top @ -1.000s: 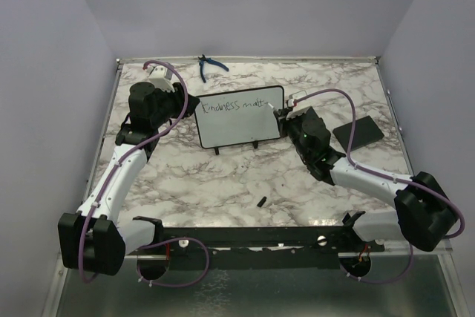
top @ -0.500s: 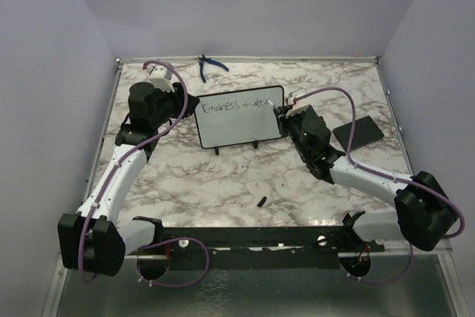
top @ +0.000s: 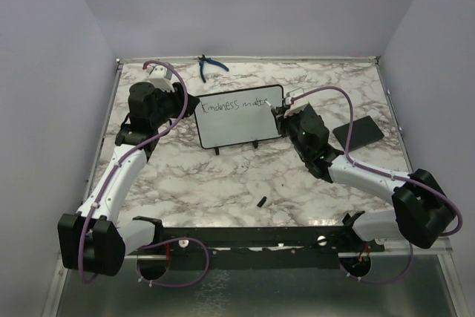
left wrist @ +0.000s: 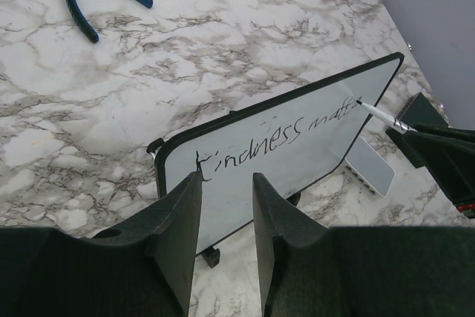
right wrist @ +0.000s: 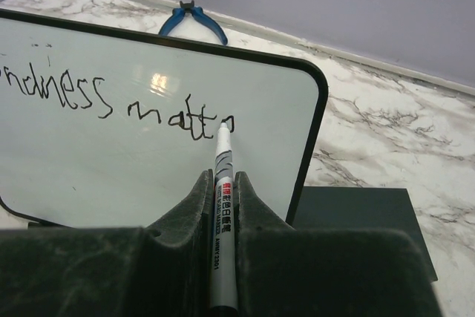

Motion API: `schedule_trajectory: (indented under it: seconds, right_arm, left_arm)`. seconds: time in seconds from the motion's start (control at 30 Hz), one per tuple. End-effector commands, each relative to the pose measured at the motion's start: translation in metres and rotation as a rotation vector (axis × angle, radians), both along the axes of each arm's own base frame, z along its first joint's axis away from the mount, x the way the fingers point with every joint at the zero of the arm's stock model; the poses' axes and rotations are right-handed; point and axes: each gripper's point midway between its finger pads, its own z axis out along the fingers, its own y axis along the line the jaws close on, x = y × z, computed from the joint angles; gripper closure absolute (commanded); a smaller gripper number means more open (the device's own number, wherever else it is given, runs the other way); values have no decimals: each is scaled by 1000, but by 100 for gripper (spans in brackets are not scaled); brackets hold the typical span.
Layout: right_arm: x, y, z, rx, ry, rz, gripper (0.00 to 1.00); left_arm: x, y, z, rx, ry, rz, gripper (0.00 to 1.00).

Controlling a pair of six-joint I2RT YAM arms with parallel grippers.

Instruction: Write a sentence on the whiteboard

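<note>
The whiteboard (top: 239, 130) stands tilted on small black feet at the table's middle back. Its sentence (top: 234, 105) reads "Kindness matt" in the left wrist view (left wrist: 282, 136), with a fresh stroke at the end (right wrist: 96, 98). My right gripper (top: 280, 113) is at the board's right edge, shut (right wrist: 223, 177) on a white marker (right wrist: 223, 206). The marker's tip touches the board (right wrist: 111, 176) just after the last letter. My left gripper (top: 185, 106) stands open (left wrist: 226, 177) close to the board's upper left corner, nothing between its fingers.
Blue pliers (top: 208, 67) lie at the back edge behind the board. A flat black pad (top: 358, 133) lies right of the board, and a pale grey eraser block (left wrist: 369, 167) sits behind its right end. A small black cap (top: 261, 200) lies toward the front.
My right gripper with the marker has edged slightly along the board's right end, and the writing has grown by a stroke. The left arm has not moved.
</note>
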Motion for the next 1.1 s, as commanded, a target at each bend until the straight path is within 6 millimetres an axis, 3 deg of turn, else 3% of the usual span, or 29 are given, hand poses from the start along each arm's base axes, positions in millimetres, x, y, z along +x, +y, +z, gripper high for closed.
schedule_trajectory:
  seconds: [0.0,0.8,1.07]
  right_arm:
    - [1,4,-7,-11,26,18,99]
    - [-6,-8,-25,-30,75,-20,100]
    - [-5,-22,-17,-18,53,-88,99]
  left_arm:
    - [-3,1,7,12,-32,-1,65]
    - [-2,1,5,14,-28,3,65]
    - [-2,2,4,14,-24,5,65]
